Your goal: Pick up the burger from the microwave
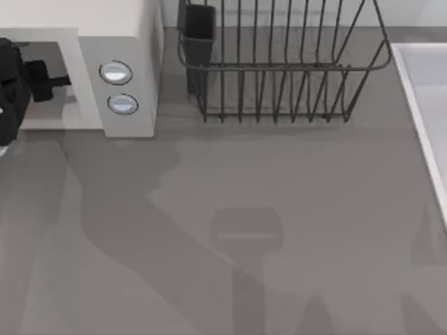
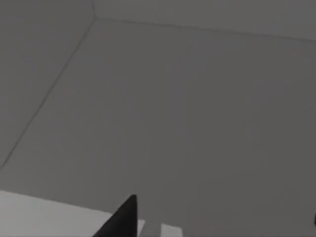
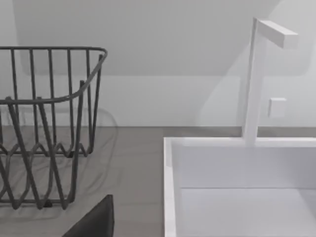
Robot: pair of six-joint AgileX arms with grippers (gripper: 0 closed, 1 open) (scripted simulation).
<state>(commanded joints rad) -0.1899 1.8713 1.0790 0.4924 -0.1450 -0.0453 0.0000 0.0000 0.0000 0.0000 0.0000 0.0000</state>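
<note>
My left arm comes in at the tabletop's (image 1: 230, 209) left edge and reaches level into the open cavity of the microwave (image 1: 136, 42). The left gripper (image 1: 43, 78) is inside the opening, pointing toward the knob panel. In the left wrist view its fingers (image 2: 123, 219) are spread wide, one dark tip low in the frame and a sliver of the other at the edge. Bare cavity floor lies between them and they grasp nothing. The right gripper (image 3: 96, 222) is held back toward the near side, facing the gap between the dish rack (image 3: 49, 98) and the sink (image 3: 170, 197).

The tabletop is plain matte grey. Its near and middle parts carry only soft shadows of the arms. Farther back on the left stands the microwave, a light grey-white box. Its wide cavity is on the left and its side panel holds two round silvery-blue knobs, the upper knob (image 1: 115, 72) just above the lower knob (image 1: 123, 104). Inside, the cavity walls are smooth and grey. Where the burger sits I cannot tell. Just right of the microwave is the black wire dish rack, with a dark cup holder (image 1: 198, 28) on its left end. The white sink runs along the right edge, with a square white faucet (image 3: 252, 84) behind it. A pale wall closes the back.
</note>
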